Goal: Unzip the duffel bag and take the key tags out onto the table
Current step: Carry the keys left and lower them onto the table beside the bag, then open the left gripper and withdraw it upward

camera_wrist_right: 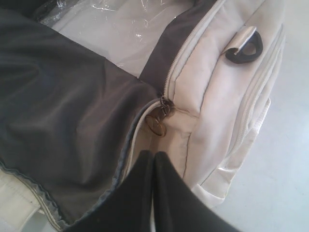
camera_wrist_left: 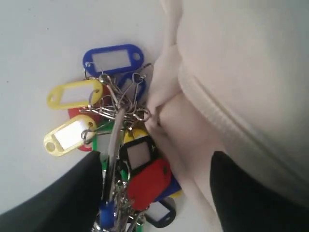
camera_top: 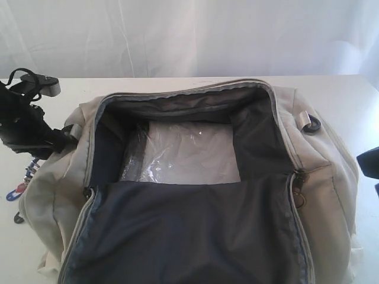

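- Exterior view: the duffel bag (camera_top: 308, 195) sits unzipped on the white table (camera_top: 349, 100), its big top flap (camera_top: 189, 236) folded toward the camera, dark navy lining up.
- Inside the open mouth, a clear plastic sheet (camera_top: 189, 151) covers the pale floor of the bag (wrinkled and glossy at one corner).
- A dark D-ring (camera_top: 312, 124) stands out on the beige shoulder of the bag's right side.
- At the bag's left end, the left arm (camera_top: 23, 124) hangs low over the table, just beside the fabric.
- Left wrist view: the key tags (camera_wrist_left: 91, 96) are out of the bag and lie on the tabletop, right against the bag's beige side, with blue, yellow, red, green and black tags fanned around a tangle of metal rings (camera_wrist_left: 120, 104).
- The left gripper (camera_wrist_left: 157, 164) has its two dark fingers (camera_wrist_left: 63, 198) spread wide, clamping nothing; the near part of the bunch lies between them (whether a finger touches a tag cannot be told).
- Right wrist view: the right gripper (camera_wrist_right: 153, 154) has its fingers pressed together with nothing between them, held high off to the right of the bag, away from the zipper pull (camera_wrist_right: 157, 123) at the flap's corner.
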`<action>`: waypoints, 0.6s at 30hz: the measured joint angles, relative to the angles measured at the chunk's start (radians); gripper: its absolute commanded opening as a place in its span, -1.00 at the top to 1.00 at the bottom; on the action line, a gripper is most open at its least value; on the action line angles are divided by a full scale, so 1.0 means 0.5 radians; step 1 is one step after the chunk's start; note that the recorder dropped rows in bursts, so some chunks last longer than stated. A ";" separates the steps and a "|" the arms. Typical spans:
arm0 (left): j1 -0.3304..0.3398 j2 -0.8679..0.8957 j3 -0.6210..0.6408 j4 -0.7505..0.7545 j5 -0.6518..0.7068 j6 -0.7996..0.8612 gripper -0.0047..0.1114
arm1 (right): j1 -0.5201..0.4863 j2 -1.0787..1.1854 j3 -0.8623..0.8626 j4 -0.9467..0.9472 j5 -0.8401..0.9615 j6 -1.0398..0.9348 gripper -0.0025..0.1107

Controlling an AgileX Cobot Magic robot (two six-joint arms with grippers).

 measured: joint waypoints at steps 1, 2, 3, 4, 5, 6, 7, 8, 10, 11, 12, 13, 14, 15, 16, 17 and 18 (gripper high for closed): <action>0.000 0.000 -0.020 -0.005 0.025 0.009 -0.24 | 0.000 0.000 0.000 0.000 0.000 0.000 0.96; 0.000 0.000 -0.042 -0.017 0.053 0.015 -0.24 | 0.000 0.000 0.000 0.000 0.000 0.000 0.96; 0.000 0.000 -0.065 -0.032 0.083 0.024 -0.24 | 0.000 0.000 0.000 0.000 0.000 0.000 0.96; 0.000 0.000 -0.085 -0.042 0.115 0.029 -0.24 | 0.000 0.000 0.000 0.000 0.000 0.000 0.96; 0.000 -0.004 -0.111 -0.066 0.150 0.038 -0.24 | 0.000 0.000 0.000 0.000 0.000 0.000 0.96; 0.000 -0.009 -0.137 -0.094 0.186 0.054 -0.24 | 0.000 0.000 0.000 0.000 0.000 0.000 0.96; 0.000 -0.013 -0.156 -0.136 0.214 0.066 -0.24 | 0.000 0.000 0.000 0.000 0.000 0.000 0.96; 0.000 -0.018 -0.174 -0.198 0.251 0.096 -0.24 | 0.000 0.000 0.000 0.000 0.000 0.000 0.96; 0.000 -0.027 -0.194 -0.344 0.313 0.169 -0.24 | 0.000 0.000 0.000 0.000 0.000 0.000 0.96; -0.005 -0.031 -0.194 -0.424 0.342 0.217 -0.24 | 0.000 0.000 0.000 0.000 0.000 0.000 0.96; -0.016 -0.031 -0.183 -0.489 0.357 0.265 -0.24 | 0.000 0.000 0.000 0.000 0.000 0.000 0.96; -0.032 -0.031 -0.169 -0.528 0.359 0.300 -0.24 | 0.000 0.000 0.000 0.000 0.000 0.000 0.96; -0.058 -0.034 -0.145 -0.562 0.354 0.334 -0.24 | 0.000 0.000 0.000 0.000 0.000 0.000 0.96; -0.088 -0.034 -0.117 -0.581 0.338 0.357 -0.24 | 0.000 0.000 0.000 0.000 0.000 0.000 0.96; -0.122 -0.034 -0.092 -0.600 0.322 0.375 -0.24 | 0.000 0.000 0.000 0.000 0.000 0.000 0.96; -0.155 -0.034 -0.060 -0.605 0.300 0.394 -0.24 | 0.000 0.000 0.000 0.000 0.000 0.000 0.96; -0.187 -0.034 -0.030 -0.605 0.274 0.410 -0.24 | 0.000 0.000 0.000 0.000 0.000 0.000 0.96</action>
